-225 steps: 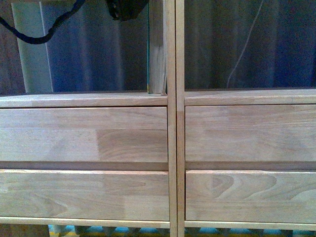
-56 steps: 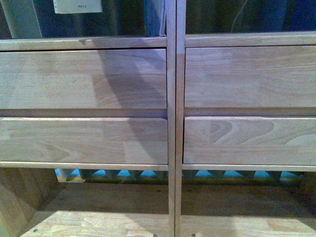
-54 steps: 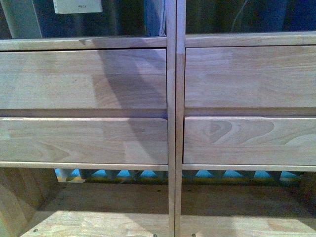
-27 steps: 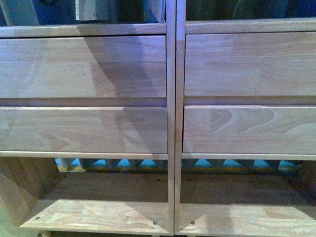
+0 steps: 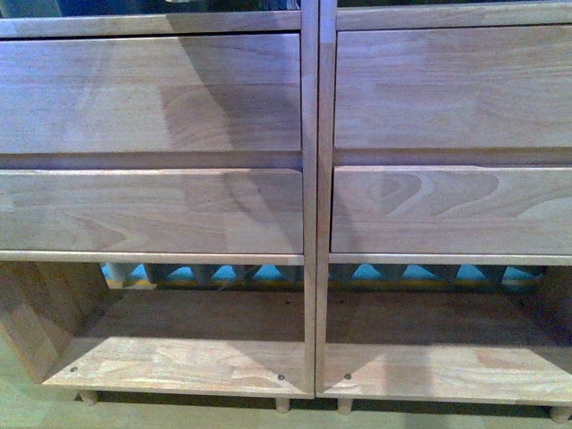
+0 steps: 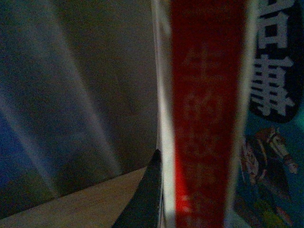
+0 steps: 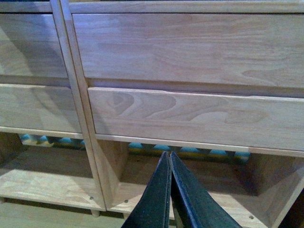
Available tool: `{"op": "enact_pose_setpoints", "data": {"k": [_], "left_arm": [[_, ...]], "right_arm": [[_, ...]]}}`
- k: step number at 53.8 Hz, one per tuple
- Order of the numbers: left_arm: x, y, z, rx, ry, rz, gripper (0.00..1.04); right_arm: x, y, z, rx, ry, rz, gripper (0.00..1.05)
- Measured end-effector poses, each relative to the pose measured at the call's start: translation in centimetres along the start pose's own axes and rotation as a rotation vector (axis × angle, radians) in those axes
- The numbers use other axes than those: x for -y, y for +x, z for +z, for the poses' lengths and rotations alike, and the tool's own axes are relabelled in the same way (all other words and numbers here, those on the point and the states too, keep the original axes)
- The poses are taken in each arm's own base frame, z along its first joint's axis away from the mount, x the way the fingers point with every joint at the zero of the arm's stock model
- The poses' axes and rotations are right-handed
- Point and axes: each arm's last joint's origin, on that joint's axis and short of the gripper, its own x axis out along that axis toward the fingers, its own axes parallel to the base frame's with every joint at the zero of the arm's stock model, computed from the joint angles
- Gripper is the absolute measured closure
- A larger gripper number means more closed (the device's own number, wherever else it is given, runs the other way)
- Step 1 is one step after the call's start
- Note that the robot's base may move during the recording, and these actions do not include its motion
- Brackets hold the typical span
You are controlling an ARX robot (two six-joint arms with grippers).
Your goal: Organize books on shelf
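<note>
The light-brown wooden shelf fills the front view with four drawer fronts, open bottom bays and short peg legs. Neither arm shows there. In the left wrist view my left gripper is shut on a book with a white spine and a wide red band; a blue illustrated cover with light print shows beside the band. One dark finger lies against the spine. A wooden board lies below. In the right wrist view my right gripper is shut and empty, in front of the shelf's bottom right bay.
Blue and yellow patterned flooring shows through the open back of the bottom bays. The bottom boards carry nothing. A dim grey-blue curtain-like backdrop stands behind the book in the left wrist view.
The front view has slid down the shelf: the drawers moved up in the picture, the bottom bays and peg legs came into view, and the top opening with a white book left the picture.
</note>
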Motion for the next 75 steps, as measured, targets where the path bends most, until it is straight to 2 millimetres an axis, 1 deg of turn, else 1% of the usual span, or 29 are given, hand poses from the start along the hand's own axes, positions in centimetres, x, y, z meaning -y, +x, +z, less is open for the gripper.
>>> {"op": "enact_pose_setpoints", "data": {"k": [7, 13, 16, 17, 19, 21, 23, 25, 28, 29, 30, 31, 32, 33, 38, 41, 43, 44, 47, 51, 54, 61, 67, 70, 71, 74, 75], "left_arm": [[0.8, 0.2, 0.1, 0.001, 0.002, -0.014, 0.98], [1.3, 0.3, 0.0, -0.011, 0.003, -0.026, 0.98], [1.5, 0.3, -0.1, -0.023, 0.007, -0.033, 0.98], [1.6, 0.3, -0.1, -0.028, 0.008, -0.036, 0.97], [1.7, 0.3, -0.1, -0.031, 0.008, -0.039, 0.91], [1.8, 0.3, -0.1, -0.039, 0.016, -0.042, 0.80], [1.8, 0.3, -0.1, -0.042, 0.016, -0.044, 0.75], [1.8, 0.3, -0.1, -0.042, 0.022, -0.047, 0.64], [2.0, 0.3, 0.0, -0.040, 0.026, -0.050, 0.57], [2.0, 0.3, 0.0, -0.039, 0.027, -0.052, 0.53], [2.0, 0.3, 0.0, -0.039, 0.027, -0.052, 0.53], [2.1, 0.4, 0.0, -0.039, 0.027, -0.054, 0.49], [2.1, 0.4, 0.0, -0.039, 0.027, -0.054, 0.49], [2.2, 0.4, 0.0, -0.037, 0.028, -0.057, 0.39], [2.3, 0.4, 0.1, -0.003, 0.031, -0.052, 0.27], [2.4, -0.1, 0.3, 0.011, 0.028, -0.048, 0.17], [2.4, -0.8, 0.7, 0.010, 0.023, -0.044, 0.08], [2.4, -1.1, 1.0, 0.009, 0.020, -0.042, 0.06], [2.4, -2.4, 1.9, 0.004, 0.002, -0.042, 0.08], [2.6, -4.5, 3.0, 0.001, -0.024, -0.039, 0.07], [2.9, -5.9, 3.3, -0.006, -0.038, -0.044, 0.07], [3.5, -8.2, 3.6, -0.030, -0.064, -0.030, 0.07], [3.6, -10.8, 4.5, 0.001, -0.061, 0.050, 0.07], [3.5, -13.6, 5.9, 0.052, -0.060, 0.116, 0.07], [3.4, -14.8, 6.6, 0.073, -0.057, 0.140, 0.07], [3.4, -17.5, 7.8, 0.102, -0.069, 0.158, 0.07], [3.4, -18.0, 8.0, 0.106, -0.072, 0.160, 0.07]], "right_arm": [[0.0, -0.2, 0.0, 0.006, 0.000, 0.000, 1.02], [0.0, -0.9, -0.4, -0.029, 0.000, 0.000, 1.02], [0.0, -1.2, -0.3, -0.007, -0.001, 0.001, 1.02], [0.0, -1.3, -0.2, 0.002, -0.001, -0.001, 1.02], [0.0, -1.3, -0.2, 0.003, -0.001, -0.001, 1.02], [0.0, -1.3, -0.2, 0.000, -0.001, 0.000, 1.02], [0.0, -1.3, -0.2, 0.000, -0.001, 0.000, 1.02], [0.0, -1.3, -0.2, 0.000, -0.001, -0.001, 1.02], [0.0, -1.3, -0.2, 0.000, -0.001, 0.000, 1.02], [0.0, -1.3, -0.2, 0.000, -0.001, 0.000, 1.02], [0.0, -1.3, -0.2, 0.000, -0.001, 0.000, 1.02], [0.0, -1.3, -0.2, 0.000, -0.001, 0.000, 1.02], [0.0, -1.3, -0.2, 0.000, -0.001, 0.000, 1.02], [0.0, -1.3, -0.2, 0.000, -0.001, 0.000, 1.02], [0.0, -1.3, -0.2, 0.000, -0.001, 0.000, 1.02], [0.0, -1.3, -0.2, 0.000, -0.001, 0.000, 1.02], [0.0, -1.3, -0.2, 0.000, -0.001, 0.000, 1.02], [0.0, -1.3, -0.2, 0.000, -0.001, 0.000, 1.02], [0.0, -1.3, -0.2, 0.000, -0.001, 0.000, 1.02], [0.0, -1.3, -0.2, 0.000, -0.001, 0.000, 1.02], [0.0, -1.3, -0.2, 0.000, -0.001, 0.000, 1.02], [0.0, -1.3, -0.2, 0.000, -0.001, 0.000, 1.02], [0.0, -1.3, -0.2, 0.000, -0.001, 0.000, 1.02], [0.0, -1.3, -0.2, 0.000, -0.001, 0.000, 1.02], [0.0, -1.3, -0.2, 0.000, -0.001, 0.000, 1.02], [0.0, -1.3, -0.2, 0.000, -0.001, 0.000, 1.02], [0.0, -1.3, -0.2, 0.000, -0.001, 0.000, 1.02]]}}
